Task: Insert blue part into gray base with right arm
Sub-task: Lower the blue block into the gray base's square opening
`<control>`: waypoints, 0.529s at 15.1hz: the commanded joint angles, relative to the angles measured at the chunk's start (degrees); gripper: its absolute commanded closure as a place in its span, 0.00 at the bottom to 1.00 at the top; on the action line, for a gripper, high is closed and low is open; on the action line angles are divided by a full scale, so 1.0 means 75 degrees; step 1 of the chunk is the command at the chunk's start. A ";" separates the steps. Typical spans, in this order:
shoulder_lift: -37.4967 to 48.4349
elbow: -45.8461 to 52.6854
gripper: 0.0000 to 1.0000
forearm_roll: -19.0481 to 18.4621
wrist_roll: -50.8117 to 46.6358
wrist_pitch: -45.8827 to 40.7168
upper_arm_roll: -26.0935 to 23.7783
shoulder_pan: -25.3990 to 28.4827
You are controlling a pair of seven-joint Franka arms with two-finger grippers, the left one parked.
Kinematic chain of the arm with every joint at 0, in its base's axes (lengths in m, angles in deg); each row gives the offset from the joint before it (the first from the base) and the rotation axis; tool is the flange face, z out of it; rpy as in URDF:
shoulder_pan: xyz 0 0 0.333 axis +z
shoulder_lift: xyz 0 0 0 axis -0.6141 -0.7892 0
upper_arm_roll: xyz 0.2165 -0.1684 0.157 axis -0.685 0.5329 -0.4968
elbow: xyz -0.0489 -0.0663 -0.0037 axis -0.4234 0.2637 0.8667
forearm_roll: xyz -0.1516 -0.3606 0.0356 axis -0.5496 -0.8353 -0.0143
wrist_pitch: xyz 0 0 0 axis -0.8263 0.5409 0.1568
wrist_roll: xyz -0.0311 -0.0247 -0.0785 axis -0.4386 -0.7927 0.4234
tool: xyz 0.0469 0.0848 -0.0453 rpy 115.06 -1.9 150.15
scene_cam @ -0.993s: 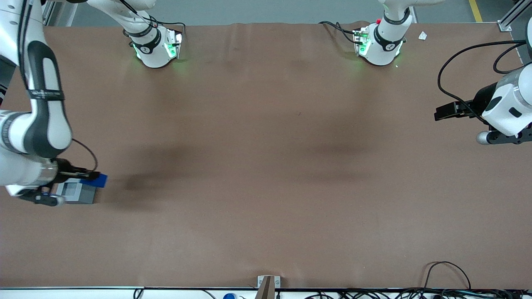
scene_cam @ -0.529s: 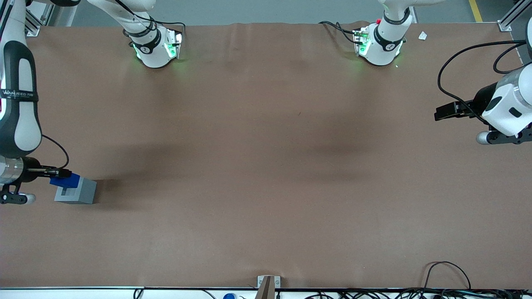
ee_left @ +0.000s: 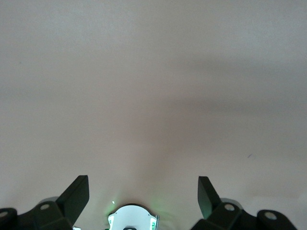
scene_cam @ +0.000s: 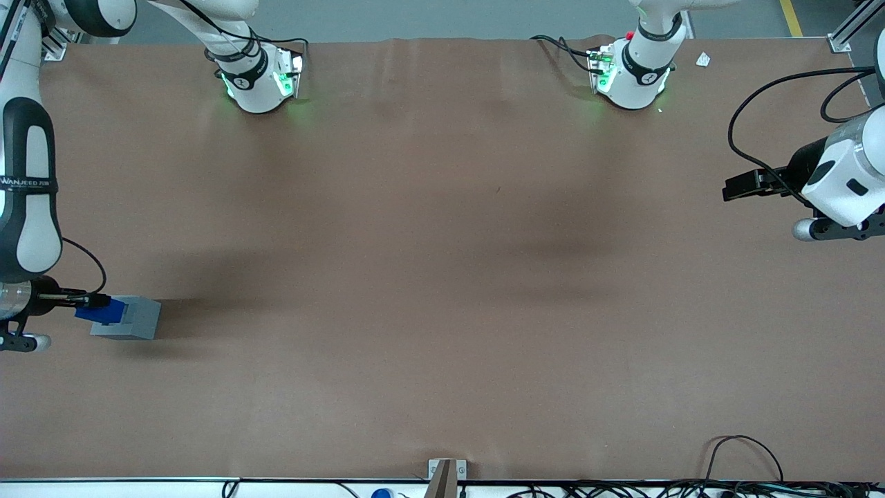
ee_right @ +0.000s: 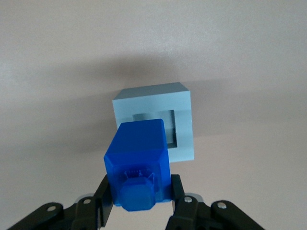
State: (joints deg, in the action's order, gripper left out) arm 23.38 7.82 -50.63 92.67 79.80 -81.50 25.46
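Two fingers (ee_right: 178, 191) of the right arm's gripper (ee_right: 139, 201) pinch the blue part (ee_right: 138, 163) from both sides, holding it just above the gray base (ee_right: 180, 112), partly over its recess. That base (scene_cam: 138, 318) sits on the brown table (scene_cam: 442, 277), toward the working arm's end.

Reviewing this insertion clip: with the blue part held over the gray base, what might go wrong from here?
1. The blue part, held in the gripper, covers only part of the recess of the gray base; some of the recess shows beside it. Lowered like this, it may catch on the rim.
2. The base stands loose on the table, so a push off centre may slide or tip it.
3. If the part jams, it may twist in the fingers.
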 commanded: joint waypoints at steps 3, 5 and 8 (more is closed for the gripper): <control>-0.0257 0.0256 0.97 -0.0047 0.0096 0.0021 -0.0128 -0.0160; -0.0315 0.0256 0.97 -0.0047 0.0108 0.0009 -0.0128 -0.0160; -0.0374 0.0256 0.97 0.0011 0.0085 0.0009 -0.0128 -0.0171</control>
State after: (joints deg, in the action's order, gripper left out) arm 21.55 8.27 -50.61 92.73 80.21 -81.53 25.26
